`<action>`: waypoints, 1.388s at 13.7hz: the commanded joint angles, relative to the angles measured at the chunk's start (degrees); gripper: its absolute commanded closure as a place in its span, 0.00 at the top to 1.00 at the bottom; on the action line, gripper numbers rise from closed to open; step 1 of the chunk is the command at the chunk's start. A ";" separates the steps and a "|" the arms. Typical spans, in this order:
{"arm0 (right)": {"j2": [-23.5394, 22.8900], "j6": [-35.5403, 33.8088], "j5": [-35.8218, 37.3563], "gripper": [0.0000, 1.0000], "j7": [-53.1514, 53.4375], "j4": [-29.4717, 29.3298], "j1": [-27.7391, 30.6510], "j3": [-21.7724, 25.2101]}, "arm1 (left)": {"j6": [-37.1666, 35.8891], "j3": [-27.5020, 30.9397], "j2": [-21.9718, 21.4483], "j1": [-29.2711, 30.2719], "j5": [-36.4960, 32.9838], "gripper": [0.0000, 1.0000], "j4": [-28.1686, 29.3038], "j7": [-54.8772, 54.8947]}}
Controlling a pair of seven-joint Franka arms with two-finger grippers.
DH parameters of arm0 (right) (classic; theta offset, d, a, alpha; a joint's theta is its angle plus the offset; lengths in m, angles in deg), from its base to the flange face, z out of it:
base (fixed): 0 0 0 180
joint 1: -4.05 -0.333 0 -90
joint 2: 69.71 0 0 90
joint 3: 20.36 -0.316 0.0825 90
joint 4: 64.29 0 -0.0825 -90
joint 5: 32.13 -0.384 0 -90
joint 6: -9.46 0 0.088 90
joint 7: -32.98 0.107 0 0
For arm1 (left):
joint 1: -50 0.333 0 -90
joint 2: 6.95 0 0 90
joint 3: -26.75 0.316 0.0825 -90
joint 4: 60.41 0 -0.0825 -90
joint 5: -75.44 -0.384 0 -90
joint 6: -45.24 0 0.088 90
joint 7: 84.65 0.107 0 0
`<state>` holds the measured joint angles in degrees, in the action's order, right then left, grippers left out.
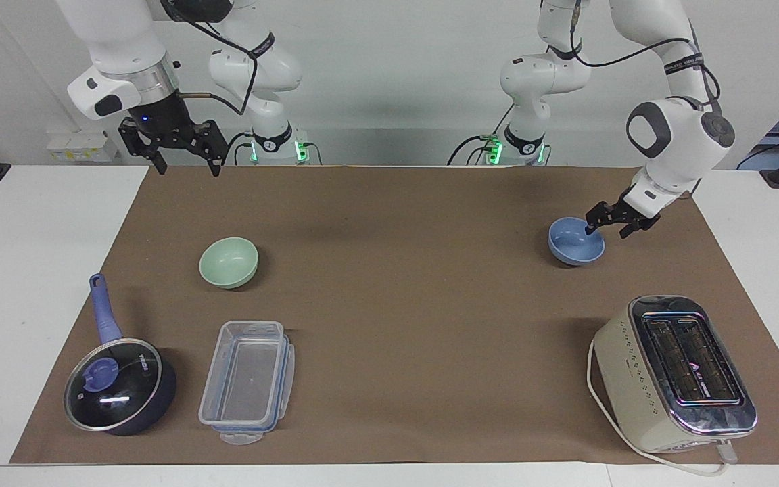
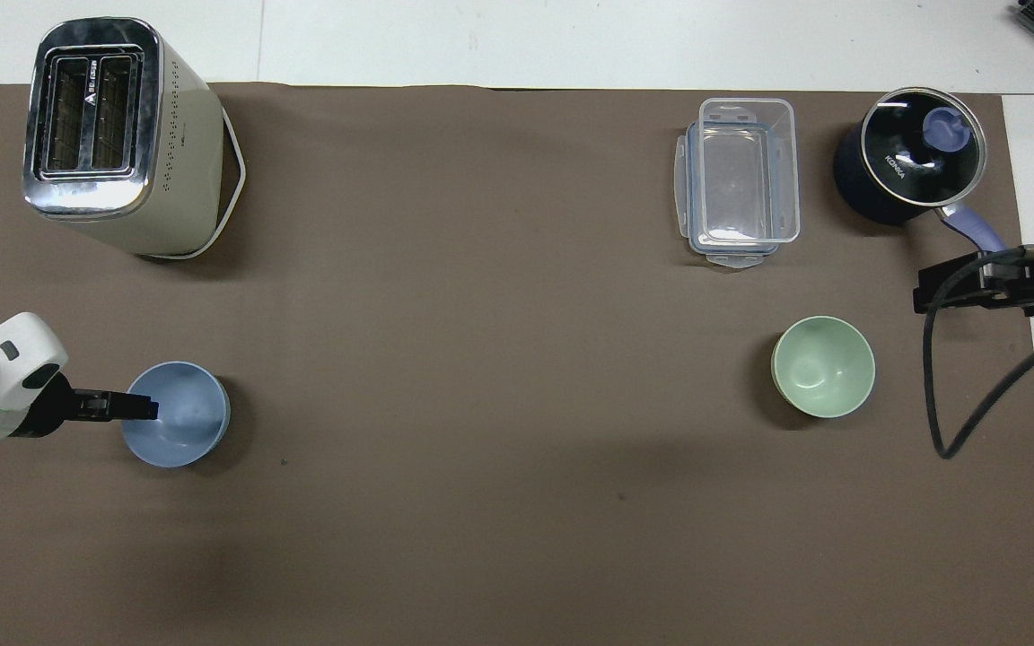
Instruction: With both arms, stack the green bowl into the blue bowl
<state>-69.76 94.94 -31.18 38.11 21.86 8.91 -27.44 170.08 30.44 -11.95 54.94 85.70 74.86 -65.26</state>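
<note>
The pale green bowl (image 1: 228, 262) (image 2: 823, 366) sits upright on the brown mat toward the right arm's end. Toward the left arm's end sits the light blue bowl (image 1: 575, 241) (image 2: 176, 426), also upright. My left gripper (image 1: 606, 232) (image 2: 144, 409) is low at the blue bowl's rim, on the side toward the left arm's end. It is open, with one finger over the bowl's inside and the other outside the rim. My right gripper (image 1: 188, 169) (image 2: 925, 294) waits open and raised over the mat's edge, holding nothing.
A cream toaster (image 1: 673, 372) (image 2: 113, 135) stands farther from the robots than the blue bowl. A clear plastic container (image 1: 247, 379) (image 2: 741, 179) and a dark blue lidded saucepan (image 1: 119, 385) (image 2: 907, 166) lie farther from the robots than the green bowl.
</note>
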 commanded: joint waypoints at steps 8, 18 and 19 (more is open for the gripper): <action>0.93 -0.22 -0.51 1.00 0.32 0.95 0.58 -0.21 | 3.22 -0.52 1.74 1.39 2.66 0.00 2.46 1.96; 0.84 -0.13 -0.51 1.00 0.32 1.04 0.58 -0.12 | -10.68 -1.13 1.48 0.25 12.15 0.00 -10.12 1.53; 0.84 -0.22 -0.51 1.00 0.32 0.95 0.67 -0.12 | -10.07 -1.31 1.57 -1.75 12.24 0.00 -9.94 0.92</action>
<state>-69.76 94.94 -31.18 38.11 21.87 8.92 -27.41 160.53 29.51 -10.71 55.09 95.87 65.42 -64.50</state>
